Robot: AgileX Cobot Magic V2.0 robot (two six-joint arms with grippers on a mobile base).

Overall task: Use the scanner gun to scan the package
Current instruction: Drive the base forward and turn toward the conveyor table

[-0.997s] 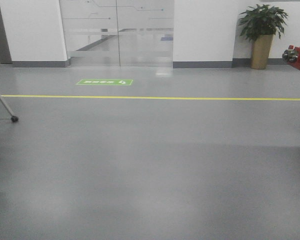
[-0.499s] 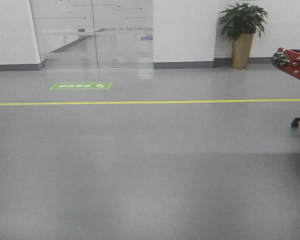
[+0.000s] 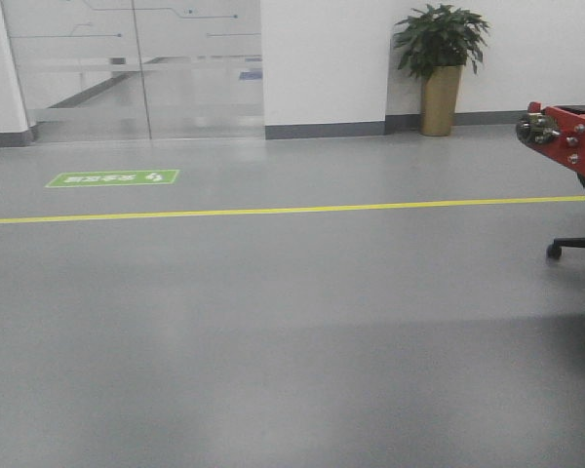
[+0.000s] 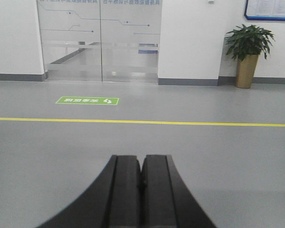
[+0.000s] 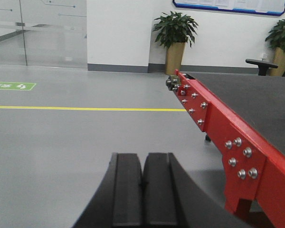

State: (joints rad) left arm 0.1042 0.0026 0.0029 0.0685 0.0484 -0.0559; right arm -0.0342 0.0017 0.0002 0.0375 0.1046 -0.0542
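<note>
The package and the scanner gun are out of view in every frame. My left gripper (image 4: 142,161) is shut, its two black fingers pressed together with nothing between them, pointing over bare grey floor. My right gripper (image 5: 143,159) is likewise shut and empty, hanging to the left of a red-framed conveyor table (image 5: 218,126). The front view shows no gripper, only the floor and the table's red end (image 3: 565,136).
A yellow floor line (image 3: 273,209) crosses the grey floor, with a green floor sign (image 3: 112,178) beyond it. Glass doors (image 3: 136,68) and a potted plant (image 3: 439,68) stand at the far wall. A chair's wheeled base (image 3: 575,244) sits under the table's end.
The front view has swung to the right: the doors, sign and plant slid left, and the red table end came further into frame. The wheeled stand at left dropped out of view.
</note>
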